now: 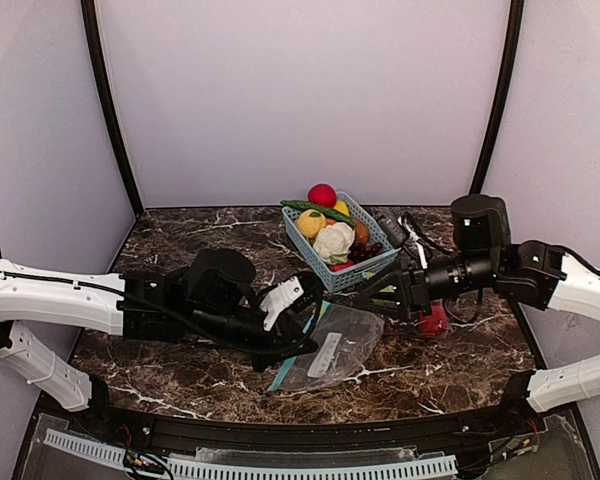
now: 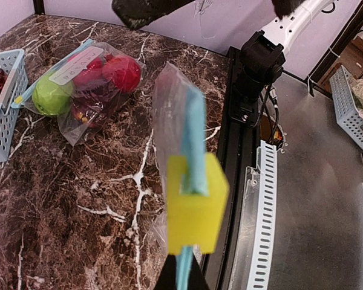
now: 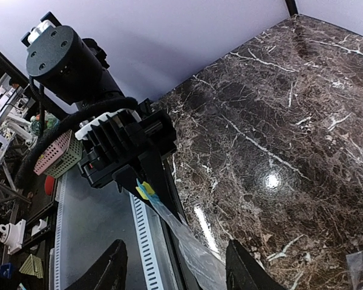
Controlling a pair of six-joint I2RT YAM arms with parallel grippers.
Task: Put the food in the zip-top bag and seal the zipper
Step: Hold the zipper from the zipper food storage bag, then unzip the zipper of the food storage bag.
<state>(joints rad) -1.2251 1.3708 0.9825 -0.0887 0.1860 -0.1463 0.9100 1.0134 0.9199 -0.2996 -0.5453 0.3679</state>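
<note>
Little seems done: food (image 1: 322, 195) heaps the basket (image 1: 365, 268), the zip-top bag (image 1: 345, 345) beside it looks empty, left gripper (image 1: 308, 293) jaws pinching its zipper (image 2: 196, 139), right gripper (image 3: 175, 267) jaws half-open, gripping nothing.

Dark marble table (image 1: 180, 240) on show: blue basket (image 1: 298, 240) upper centre, clear zip-top bag (image 1: 345, 345) lower centre, fruit-filled bag (image 2: 91, 75) beside the basket.

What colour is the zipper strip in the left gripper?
Light blue zipper strip, with a yellow slider; left wrist view shows it best.
</note>
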